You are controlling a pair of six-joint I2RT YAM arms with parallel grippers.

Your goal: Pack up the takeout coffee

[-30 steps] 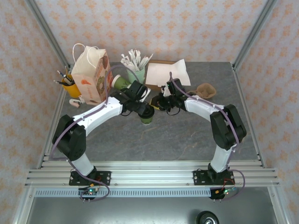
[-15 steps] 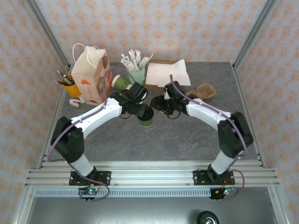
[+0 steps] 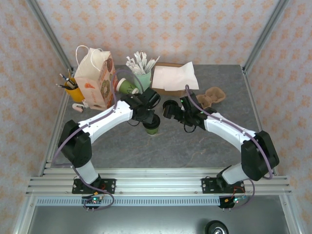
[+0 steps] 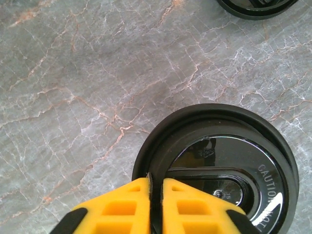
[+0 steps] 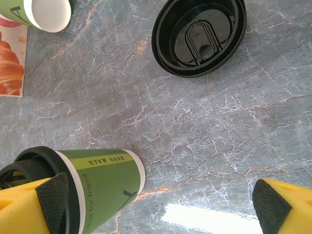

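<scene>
Lidded takeout coffee [image 3: 152, 128] on grey veined table [image 3: 195, 146], peach patterned walls [image 3: 195, 29]

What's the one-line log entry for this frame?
left gripper: shut, over takeout coffee | right gripper: open, beside it | spare lid: on table | paper bag: upright

- Top view: bright, even light from overhead; soft, faint shadows on the grey marbled tabletop [image 3: 195, 146].
- Left wrist: white reflections streak the glossy round black plastic lid [image 4: 224, 161]; the left gripper's [image 4: 155, 181] yellow fingers [image 4: 122, 204] look slightly soft.
- Right wrist: a white glare patch on the tabletop's near edge.
</scene>
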